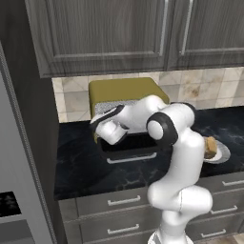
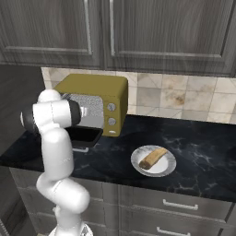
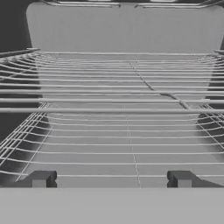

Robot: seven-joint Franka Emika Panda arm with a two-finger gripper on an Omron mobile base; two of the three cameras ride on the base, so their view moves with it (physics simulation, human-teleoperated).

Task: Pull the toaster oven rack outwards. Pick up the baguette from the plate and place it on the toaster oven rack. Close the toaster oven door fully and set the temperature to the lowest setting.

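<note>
The mustard-yellow toaster oven (image 1: 125,90) (image 2: 97,87) stands at the back of the counter. Its door (image 1: 131,148) (image 2: 84,135) is folded down flat in front of it. My arm reaches into the open cavity. In the hand view the wire rack (image 3: 127,100) spreads out close ahead. My gripper (image 3: 111,179) is open, its fingertips (image 3: 41,178) wide apart at the rack's near edge. The baguette (image 2: 153,158) (image 1: 209,147) lies on the round plate (image 2: 165,171) (image 1: 224,153) to the oven's right. Two silver knobs (image 2: 111,107) sit on the oven's right panel.
The dark marble counter (image 2: 203,143) runs to the right of the plate. Grey wall cabinets (image 2: 161,32) hang above the oven. Drawers (image 2: 179,205) line the counter front. A tall dark panel (image 1: 28,119) stands to the oven's left.
</note>
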